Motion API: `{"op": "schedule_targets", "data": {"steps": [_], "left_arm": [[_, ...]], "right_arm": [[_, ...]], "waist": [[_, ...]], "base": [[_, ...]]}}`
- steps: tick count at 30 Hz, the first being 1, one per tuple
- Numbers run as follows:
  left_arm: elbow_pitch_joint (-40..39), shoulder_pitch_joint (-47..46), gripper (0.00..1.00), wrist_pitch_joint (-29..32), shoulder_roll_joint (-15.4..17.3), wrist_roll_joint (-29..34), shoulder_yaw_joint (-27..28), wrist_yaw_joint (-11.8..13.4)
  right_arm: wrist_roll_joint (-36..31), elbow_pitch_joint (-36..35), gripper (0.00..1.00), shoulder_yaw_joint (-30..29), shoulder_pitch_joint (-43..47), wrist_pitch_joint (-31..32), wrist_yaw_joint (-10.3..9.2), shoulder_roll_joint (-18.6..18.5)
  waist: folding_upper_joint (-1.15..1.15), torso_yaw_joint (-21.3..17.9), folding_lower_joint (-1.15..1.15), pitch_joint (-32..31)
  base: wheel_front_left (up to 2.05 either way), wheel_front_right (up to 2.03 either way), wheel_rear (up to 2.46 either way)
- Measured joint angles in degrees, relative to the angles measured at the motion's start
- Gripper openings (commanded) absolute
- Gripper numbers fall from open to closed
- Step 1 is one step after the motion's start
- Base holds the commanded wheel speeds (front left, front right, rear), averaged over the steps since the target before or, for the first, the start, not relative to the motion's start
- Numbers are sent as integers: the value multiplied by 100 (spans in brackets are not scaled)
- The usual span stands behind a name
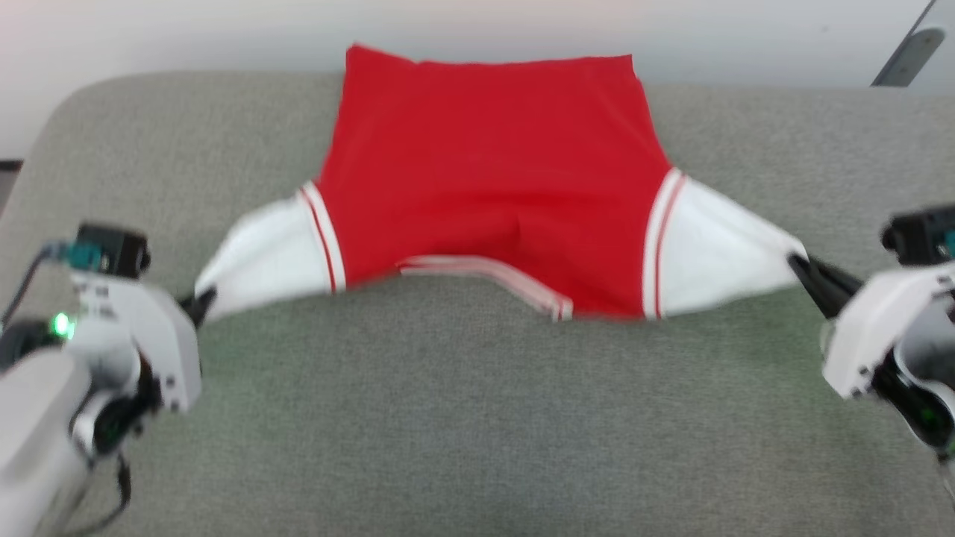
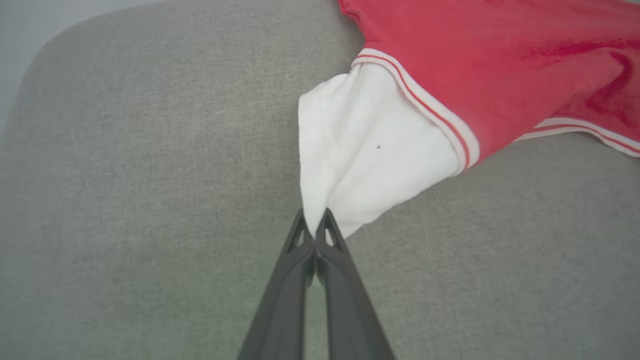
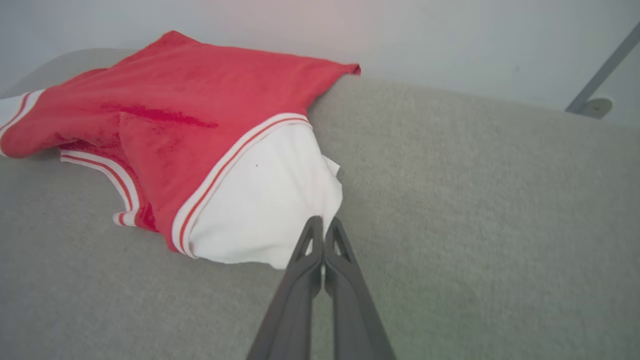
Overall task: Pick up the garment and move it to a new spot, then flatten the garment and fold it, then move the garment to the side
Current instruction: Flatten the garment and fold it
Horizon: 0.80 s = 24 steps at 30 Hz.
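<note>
Thin red garment (image 1: pixel 492 171), white slv ends, on rounded grey fabric pad (image 1: pixel 448 418).

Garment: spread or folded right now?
Spread. The garment lies open on the grey pad, sleeves stretched outward, left hand and right hand each shut on a white sleeve end.

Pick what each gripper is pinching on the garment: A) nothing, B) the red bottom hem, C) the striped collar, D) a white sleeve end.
D: the left gripper pinches one white sleeve end of the garment, and the right gripper pinches the other.
</note>
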Motion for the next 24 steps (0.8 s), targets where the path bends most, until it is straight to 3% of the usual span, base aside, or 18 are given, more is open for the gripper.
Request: {"op": "schedule_targets", "data": {"steps": [3,9,15,19,24], "left_arm": [[-886,584,0,247,428,-337,99,352],[-2755,1781,0,647,1444,-982,261,1299],[-4162,2848,0,580,2265,-1660,486,2271],[-4686,3375,0,270,2504,-1872,531,2646],[-4886,3761,0,-83,2439,-1970,501,2732]], "right_arm": [[123,-391,0,-214,497,502,-1,-170],[249,-1152,0,-733,1466,1588,-1,-347],[334,-1982,0,-1236,2451,2739,-1,-376],[279,-2523,0,-1579,3060,3328,-1,-199],[-24,-2894,0,-1827,3466,3530,-1,225]], "waist": [[0,-58,0,-136],[0,-142,0,-278],[0,-142,0,-193],[0,-143,0,-91],[0,-155,0,33]], "base": [[0,0,0],[0,0,0],[0,0,0],[0,0,0],[0,0,0]]}}
